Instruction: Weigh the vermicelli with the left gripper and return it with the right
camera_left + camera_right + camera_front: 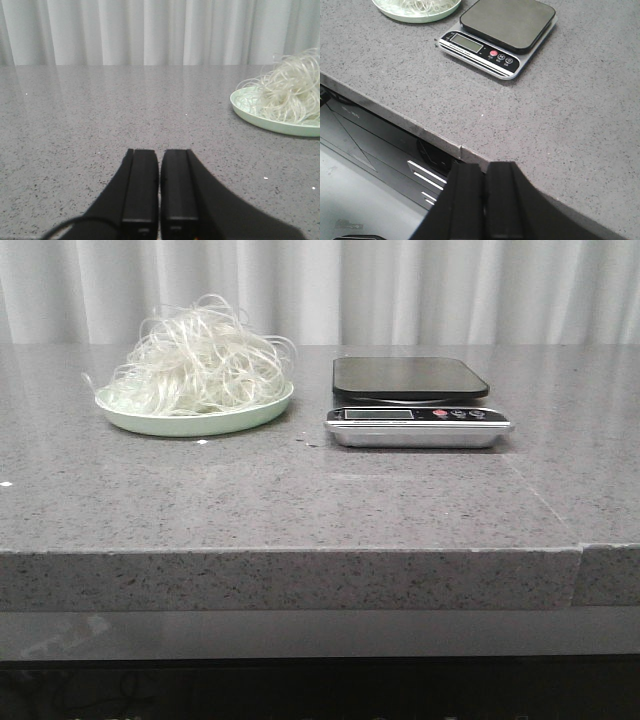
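Note:
The vermicelli (200,360) is a fluffy heap of thin whitish strands on a pale green plate (190,423) at the back left of the grey counter. It also shows in the left wrist view (287,95), and a little of it in the right wrist view (417,5). A digital kitchen scale (412,390) with a black platform and silver front stands to the right of the plate, empty; it also shows in the right wrist view (507,22). My left gripper (159,152) is shut and empty, low over the counter, apart from the plate. My right gripper (484,166) is shut and empty at the counter's front edge.
White curtains (320,290) hang behind the counter. The counter's front edge (300,552) has a seam at the right (581,562). Below the edge, dark equipment (420,160) shows in the right wrist view.

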Controlling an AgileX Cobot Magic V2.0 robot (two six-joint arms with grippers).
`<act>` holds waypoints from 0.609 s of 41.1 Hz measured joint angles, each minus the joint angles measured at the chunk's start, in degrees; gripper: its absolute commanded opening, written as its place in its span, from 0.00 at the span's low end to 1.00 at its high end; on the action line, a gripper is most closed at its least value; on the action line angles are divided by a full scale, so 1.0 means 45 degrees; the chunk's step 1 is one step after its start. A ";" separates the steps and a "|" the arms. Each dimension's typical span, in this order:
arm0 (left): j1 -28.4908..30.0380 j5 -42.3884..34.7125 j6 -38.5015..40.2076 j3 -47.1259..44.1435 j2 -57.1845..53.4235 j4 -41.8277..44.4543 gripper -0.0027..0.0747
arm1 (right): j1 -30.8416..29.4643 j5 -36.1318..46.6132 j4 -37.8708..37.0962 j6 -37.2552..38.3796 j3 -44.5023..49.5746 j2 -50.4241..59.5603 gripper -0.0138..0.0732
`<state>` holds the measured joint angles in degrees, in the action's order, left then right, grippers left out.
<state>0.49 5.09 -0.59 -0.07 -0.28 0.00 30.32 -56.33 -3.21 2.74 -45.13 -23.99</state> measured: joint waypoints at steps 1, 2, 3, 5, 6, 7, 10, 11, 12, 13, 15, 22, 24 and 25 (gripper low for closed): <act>0.0000 -0.0162 0.0000 0.0000 0.0000 0.0000 0.22 | 0.0000 0.0000 0.0000 0.0000 0.0000 0.0000 0.34; 0.0000 -0.0338 0.0000 0.0000 0.0000 0.0000 0.22 | 0.0000 0.0000 0.0000 0.0000 0.0000 0.0000 0.34; 0.0000 -0.0493 0.0000 0.0000 0.0000 0.0000 0.22 | 0.0000 0.0000 0.0000 0.0000 0.0000 0.0000 0.34; 0.0000 -0.0723 0.0000 0.0000 0.0000 0.0000 0.22 | 0.0000 0.0000 0.0000 0.0000 0.0000 0.0000 0.34; 0.0000 -0.0752 0.0000 0.0000 0.0000 0.0000 0.22 | 0.0000 0.0000 0.0000 0.0000 0.0000 0.0000 0.34; 0.0000 -0.0785 0.0000 0.0000 0.0000 0.0000 0.22 | 0.0000 0.0000 0.0000 0.0000 0.0000 0.0000 0.34; 0.0000 -0.0878 0.0000 0.0000 0.0000 0.0000 0.22 | 0.0000 0.0000 0.0000 0.0000 0.0000 0.0000 0.34; 0.0000 -0.0885 0.0000 0.0000 0.0000 0.0000 0.22 | 0.0000 0.0000 0.0000 0.0000 0.0000 0.0000 0.34; 0.0000 -0.0907 0.0000 0.0000 0.0000 0.0000 0.22 | 0.0000 0.0000 0.0000 0.0000 0.0000 0.0000 0.34; 0.0000 -0.0904 0.0000 0.0000 0.0000 0.0000 0.22 | 0.0000 -0.0009 0.0000 0.0000 0.0000 0.0000 0.34; 0.0000 -0.0904 0.0000 0.0000 0.0000 0.0000 0.22 | 0.0000 -0.0009 0.0000 0.0000 0.0000 0.0000 0.34; 0.0000 -0.0904 0.0000 0.0000 0.0000 0.0000 0.22 | 0.0000 -0.0009 0.0000 0.0000 0.0000 0.0000 0.34; 0.0000 -0.0904 0.0000 0.0000 0.0000 0.0000 0.22 | 0.0000 -0.0009 0.0000 0.0000 0.0000 0.0000 0.34; 0.0000 -0.0904 0.0000 0.0000 0.0000 0.0000 0.22 | 0.0000 -0.0009 0.0000 0.0000 0.0000 0.0000 0.34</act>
<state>0.49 1.03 -0.59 -0.07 -0.28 0.00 30.32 -56.37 -3.21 2.74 -45.13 -23.99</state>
